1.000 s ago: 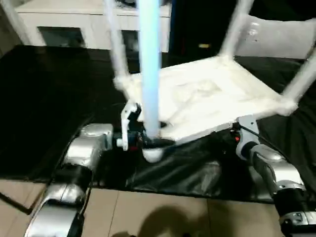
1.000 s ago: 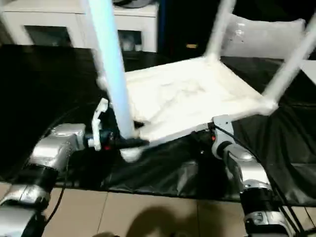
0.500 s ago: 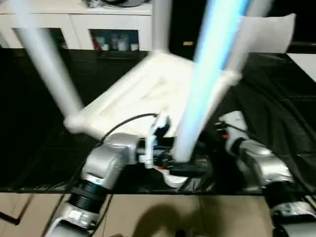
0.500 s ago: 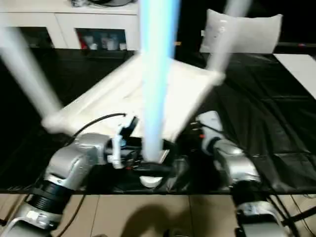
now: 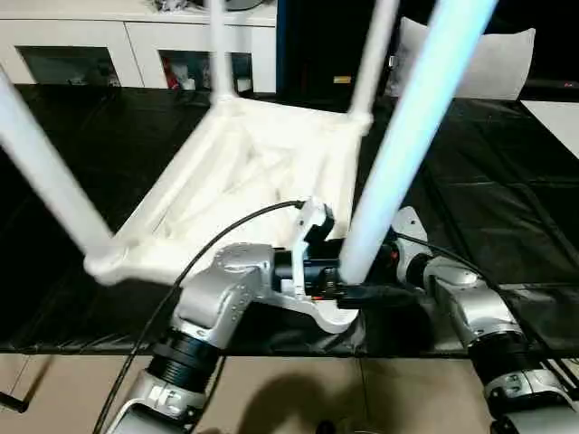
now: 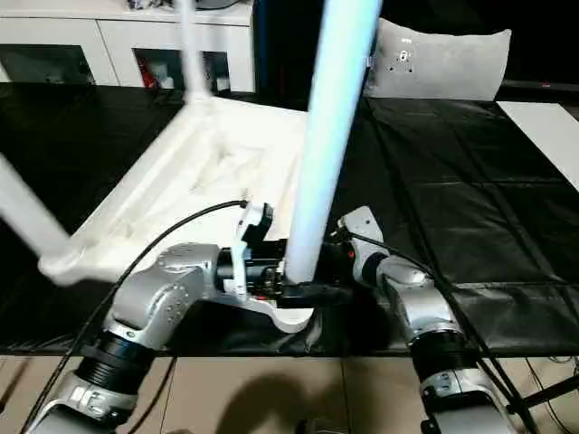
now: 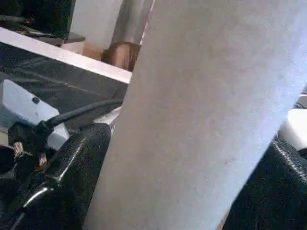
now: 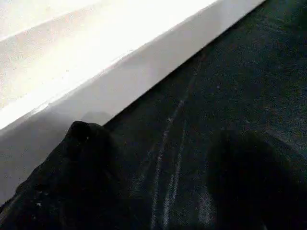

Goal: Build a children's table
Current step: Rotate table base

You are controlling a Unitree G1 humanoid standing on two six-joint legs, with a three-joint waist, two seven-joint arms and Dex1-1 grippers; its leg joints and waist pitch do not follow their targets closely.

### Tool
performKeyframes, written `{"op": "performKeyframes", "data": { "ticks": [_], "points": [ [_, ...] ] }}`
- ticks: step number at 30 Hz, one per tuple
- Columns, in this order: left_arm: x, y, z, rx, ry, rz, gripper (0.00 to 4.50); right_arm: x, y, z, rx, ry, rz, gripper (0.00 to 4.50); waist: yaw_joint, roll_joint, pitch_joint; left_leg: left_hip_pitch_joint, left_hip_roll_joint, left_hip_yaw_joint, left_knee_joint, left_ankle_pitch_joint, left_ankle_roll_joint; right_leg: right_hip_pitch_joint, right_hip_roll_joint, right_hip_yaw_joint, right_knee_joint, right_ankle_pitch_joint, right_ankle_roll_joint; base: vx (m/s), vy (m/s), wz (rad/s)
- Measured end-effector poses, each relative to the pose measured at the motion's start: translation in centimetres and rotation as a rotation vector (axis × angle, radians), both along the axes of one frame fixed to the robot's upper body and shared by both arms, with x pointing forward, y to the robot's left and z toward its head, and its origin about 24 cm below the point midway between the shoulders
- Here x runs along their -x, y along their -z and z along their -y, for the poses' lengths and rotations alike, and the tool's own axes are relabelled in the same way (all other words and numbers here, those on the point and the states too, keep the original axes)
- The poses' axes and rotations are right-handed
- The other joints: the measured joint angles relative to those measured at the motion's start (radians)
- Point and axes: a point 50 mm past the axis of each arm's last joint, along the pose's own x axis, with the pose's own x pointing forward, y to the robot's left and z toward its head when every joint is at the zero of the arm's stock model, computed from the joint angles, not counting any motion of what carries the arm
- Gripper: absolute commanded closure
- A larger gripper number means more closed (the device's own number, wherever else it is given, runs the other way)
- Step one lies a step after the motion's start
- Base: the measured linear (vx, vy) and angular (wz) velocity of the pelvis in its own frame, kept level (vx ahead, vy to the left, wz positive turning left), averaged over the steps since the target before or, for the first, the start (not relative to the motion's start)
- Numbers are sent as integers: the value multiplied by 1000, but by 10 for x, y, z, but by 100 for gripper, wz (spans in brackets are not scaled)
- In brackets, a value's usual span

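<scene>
The children's table (image 5: 244, 181) lies upside down near the table's (image 5: 507, 208) front edge so its legs stand up, the left tool (image 5: 355, 291) clasping the nearest leg (image 5: 398, 154), the right tool (image 8: 158, 191) spread wide, empty.

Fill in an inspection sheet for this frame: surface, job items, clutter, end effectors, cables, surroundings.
Surface: black sheet covering the work surface, wrinkled in places.
Job items: children's table lying upside down, ribbed underside up, four legs standing in its corner sockets; near leg rises close to the camera.
Clutter: nothing seen.
End effectors: left end effector around the base of the near leg, a finger on each side of it; right end effector open, over the black sheet beside the tabletop's edge.
Cables: black cable arcing along the left arm.
Surroundings: white cabinet with glass doors behind; stiff white panel with screw holes at the back.
</scene>
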Motion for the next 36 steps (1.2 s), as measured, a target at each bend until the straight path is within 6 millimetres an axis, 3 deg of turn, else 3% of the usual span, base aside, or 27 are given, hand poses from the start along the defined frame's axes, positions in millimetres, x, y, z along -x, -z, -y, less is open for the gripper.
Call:
{"op": "performKeyframes", "data": {
  "ticks": [12, 19, 25, 29, 34, 35, 36],
  "points": [
    [-39, -2, 4, -116, -322, 189, 3, -3, -7, 7, -18, 21, 46, 0, 4, 1, -1, 0, 0, 0, 0, -1, -2, 0, 0, 0, 0, 1, -1, 0, 0, 0],
    [-47, 7, -9, -165, -401, 222, 3, 8, -17, 46, 1, 84, 95, 0, 15, 6, -3, 0, 0, 0, 0, -1, -1, 0, 0, 0, 0, 0, -1, 0, 0, 0],
    [-41, 27, -29, -243, -404, 190, 3, 23, -22, 58, 9, 39, 101, 0, 14, 19, -7, 0, 1, 0, 0, -1, -2, 0, 0, -1, 0, -3, 5, 0, 0, 0],
    [-29, 45, -49, -343, -304, 188, 3, 38, -34, 65, 17, -50, 124, 0, 28, 21, -7, -1, 1, 0, -1, -1, -2, 0, 0, -1, -1, -4, 7, 0, 0, 0],
    [-26, 48, -58, -388, -260, 201, 3, 47, -41, 66, 20, -123, 129, 0, 33, 21, -8, -2, 1, 0, -1, -2, -2, 1, 0, -1, -5, -3, 5, 0, 0, 0],
    [-26, 47, -58, -390, -253, 218, 31, 50, -42, 67, 23, -139, 126, 0, 37, 22, -8, -3, 1, 0, -1, -2, -2, 1, 0, -1, -6, -2, 4, 0, 0, 0],
    [-25, 46, -58, -396, -230, 241, 31, 54, -43, 67, 30, -169, 120, 0, 41, 22, -8, -3, 1, 0, -2, -2, -2, 1, 0, -1, -7, -2, 3, 0, 0, 0]
  ]
}}
